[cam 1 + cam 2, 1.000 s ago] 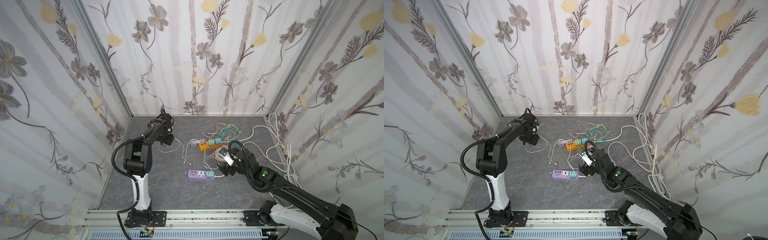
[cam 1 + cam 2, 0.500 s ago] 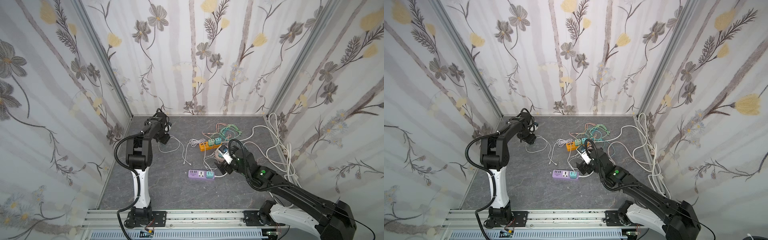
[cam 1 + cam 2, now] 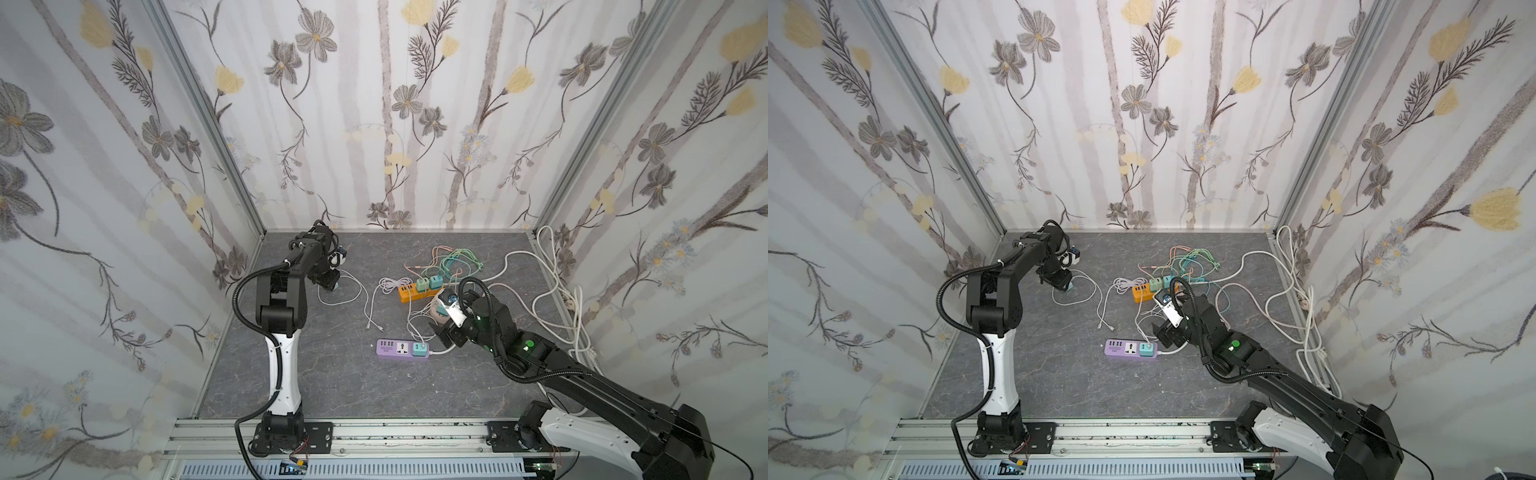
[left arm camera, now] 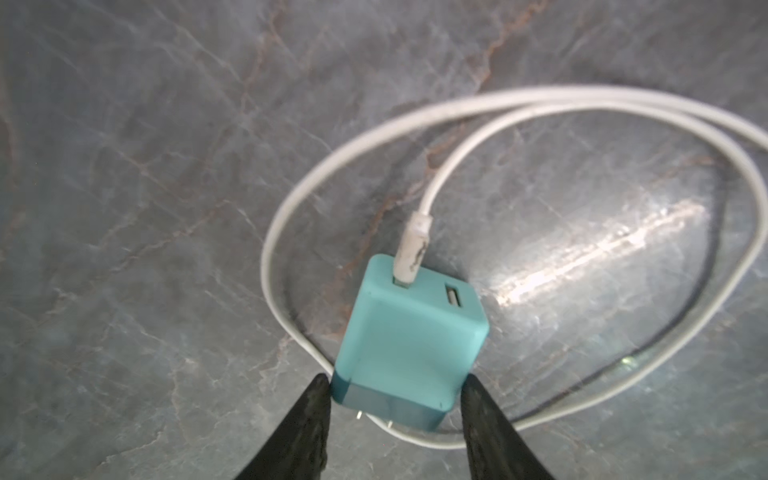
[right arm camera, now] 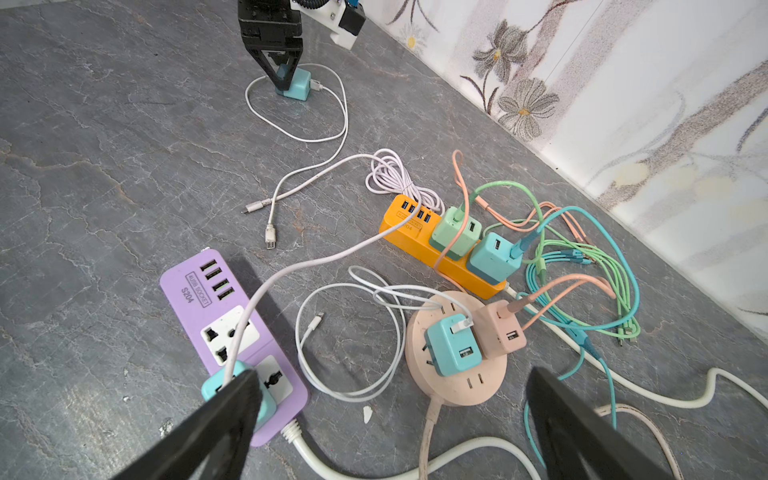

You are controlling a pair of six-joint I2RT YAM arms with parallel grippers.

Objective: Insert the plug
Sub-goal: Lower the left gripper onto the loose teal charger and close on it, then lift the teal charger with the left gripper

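- Teal plug (image 3: 336,286) lies on the grey table (image 3: 332,374) at about ten o'clock from the purple strip (image 3: 399,348) in both top views, well apart from it. It is not inserted, so I judge the task barely begun.
- Same views: the left gripper (image 3: 330,284) is down over the plug. The right gripper (image 3: 446,332) hangs just beside the strip, at about two o'clock of it.
- Left wrist view: black fingers (image 4: 307,415) press both flanks of the plug at its pronged end, which I read as a grasp. A white cable (image 4: 457,108) sits in one USB port and loops round the body. I expect it to drag on the carry.
- Right wrist view: the right gripper's jaws are spread wide with nothing between them.
- Same view: the strip's free socket (image 5: 228,328) is my likely target. A second teal charger (image 5: 232,386) fills the neighbouring one, and its white lead (image 5: 291,270) lies across the free socket, in the way.
- Clutter nearby: the orange strip (image 5: 415,245) and the round pink hub (image 5: 457,390) both carry chargers, with coloured leads (image 5: 582,257) tangled beyond them.
- Left to do: lift, carry across, line up the prongs, press home.
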